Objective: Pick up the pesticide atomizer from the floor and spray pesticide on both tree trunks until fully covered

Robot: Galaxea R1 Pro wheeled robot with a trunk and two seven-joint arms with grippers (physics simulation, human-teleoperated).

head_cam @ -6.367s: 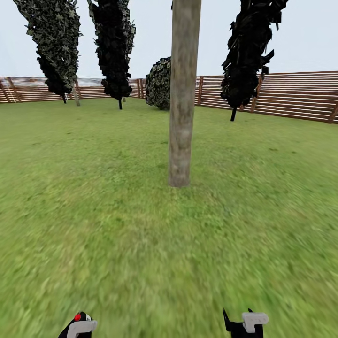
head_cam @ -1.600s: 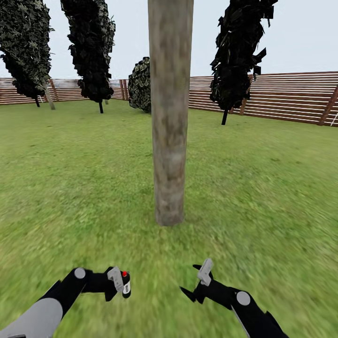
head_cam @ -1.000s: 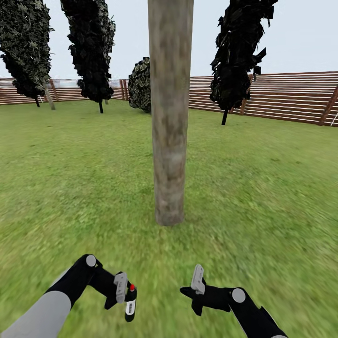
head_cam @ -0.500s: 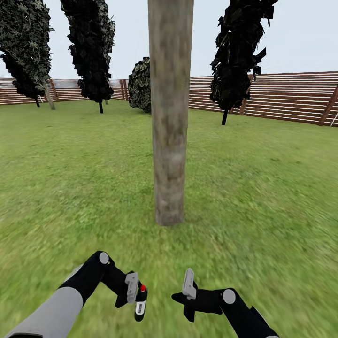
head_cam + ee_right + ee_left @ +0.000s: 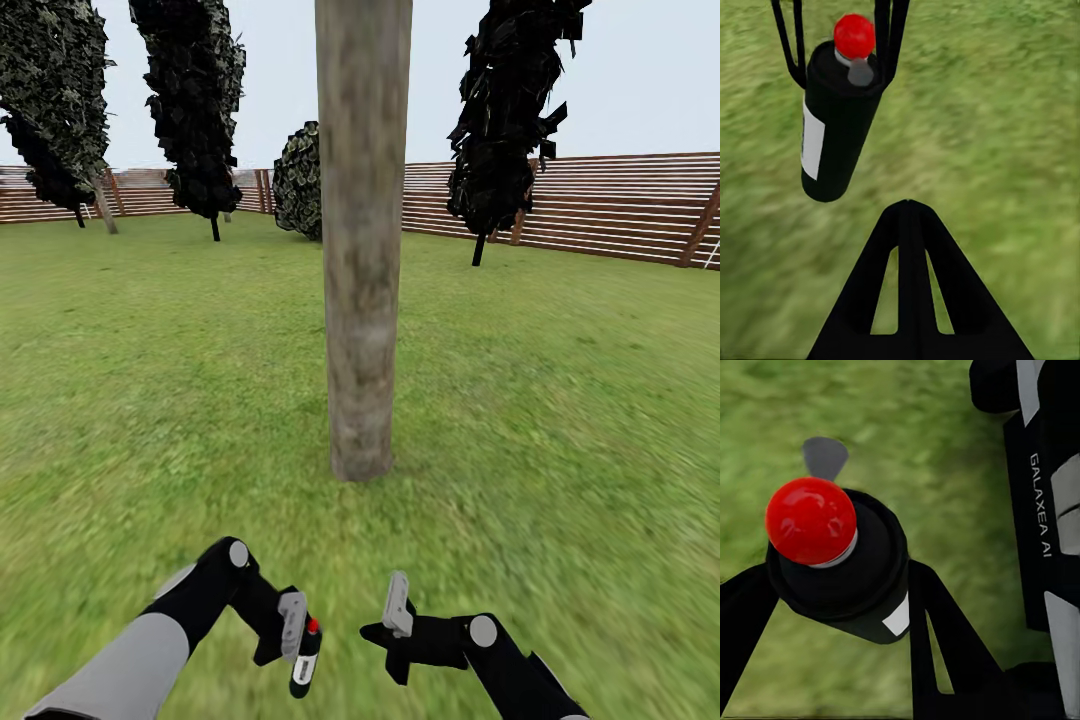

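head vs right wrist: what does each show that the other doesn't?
Head: the tree trunk standing on the lawn ahead, the wooden fence, dark trees, and both arms. Right wrist: a close look at the pesticide atomizer with its white label, and the right gripper shut. Both: the atomizer clamped in the left gripper over grass.

Green lawn (image 5: pixel 560 420) carries the thick grey-brown trunk (image 5: pixel 362 300) upright at its middle. Dark thin-stemmed trees (image 5: pixel 505 120) and a bush (image 5: pixel 300 182) stand farther back, near the slatted fence (image 5: pixel 620 205).
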